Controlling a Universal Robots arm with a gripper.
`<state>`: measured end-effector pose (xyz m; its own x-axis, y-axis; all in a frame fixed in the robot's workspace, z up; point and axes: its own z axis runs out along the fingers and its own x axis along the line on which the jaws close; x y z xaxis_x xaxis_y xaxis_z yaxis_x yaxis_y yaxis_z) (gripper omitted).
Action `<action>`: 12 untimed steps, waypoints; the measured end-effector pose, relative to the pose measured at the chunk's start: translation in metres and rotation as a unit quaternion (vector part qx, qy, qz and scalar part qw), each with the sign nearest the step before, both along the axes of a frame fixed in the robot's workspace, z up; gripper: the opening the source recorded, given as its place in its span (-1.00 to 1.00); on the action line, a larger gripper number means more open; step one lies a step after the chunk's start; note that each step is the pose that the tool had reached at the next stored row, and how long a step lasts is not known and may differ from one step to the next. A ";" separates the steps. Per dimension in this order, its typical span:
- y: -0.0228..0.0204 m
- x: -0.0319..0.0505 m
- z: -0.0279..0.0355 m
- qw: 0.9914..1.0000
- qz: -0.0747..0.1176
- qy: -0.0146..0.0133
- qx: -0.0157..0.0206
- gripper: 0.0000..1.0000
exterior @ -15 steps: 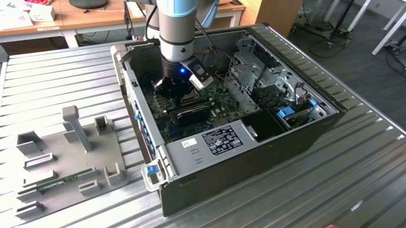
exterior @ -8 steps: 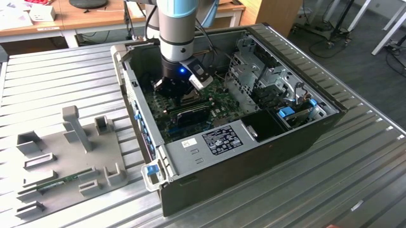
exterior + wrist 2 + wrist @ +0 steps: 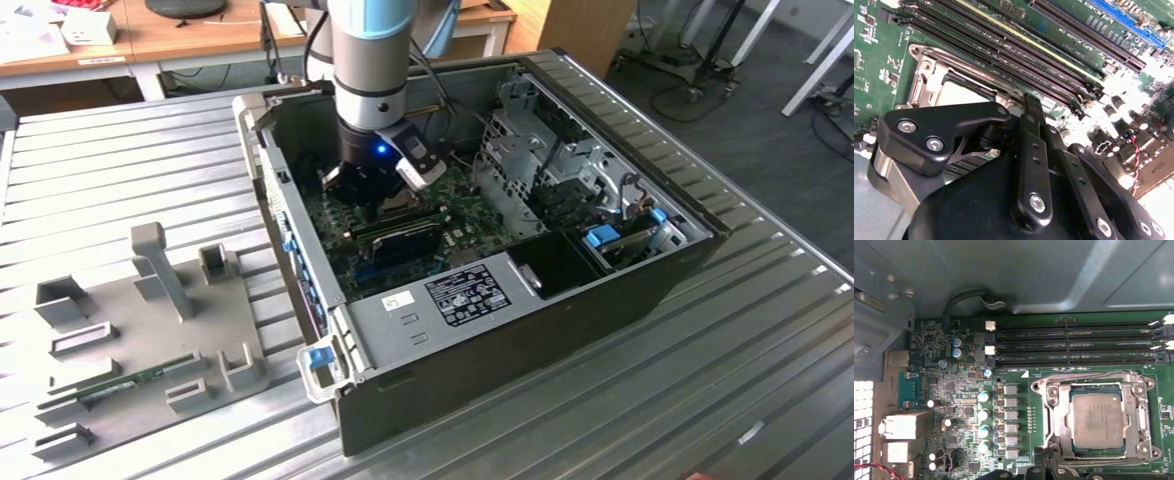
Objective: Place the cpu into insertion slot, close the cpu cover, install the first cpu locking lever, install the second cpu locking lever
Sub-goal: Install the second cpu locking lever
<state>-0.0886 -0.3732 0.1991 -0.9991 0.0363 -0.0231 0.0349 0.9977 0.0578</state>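
The cpu (image 3: 1097, 420) lies flat in the insertion slot (image 3: 1072, 452) on the green board, its dull silver top facing up. The silvery cpu cover (image 3: 1054, 407) lies down around it, with the chip showing through its window. A thin metal lever (image 3: 1089, 374) runs along the cover's edge beside the memory slots. In the exterior view my gripper (image 3: 367, 188) reaches down into the open computer case (image 3: 587, 300), low over the board. In the second wrist view the black gripper (image 3: 1021, 117) stands just in front of the cover (image 3: 924, 75) and the pale cpu (image 3: 956, 95).
Long black memory slots (image 3: 1074, 345) run beside the socket. Capacitors (image 3: 984, 415) and metal port blocks (image 3: 904, 425) stand close by, and a red-black wire (image 3: 1136, 155) crosses the board. A drive cage (image 3: 561, 160) fills the case's right side. A grey fixture plate (image 3: 147, 320) lies on the exterior view's left.
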 end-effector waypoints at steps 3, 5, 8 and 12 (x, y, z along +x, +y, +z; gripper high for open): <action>0.0000 -0.0032 -0.0003 1.000 0.000 -0.001 0.000 -0.80; 0.0000 -0.0051 -0.0006 1.000 0.000 -0.001 0.000 -0.80; 0.0000 -0.0058 -0.0009 1.000 0.000 -0.001 0.000 -0.80; 0.0000 -0.0060 -0.0018 1.000 0.000 -0.001 0.000 -0.80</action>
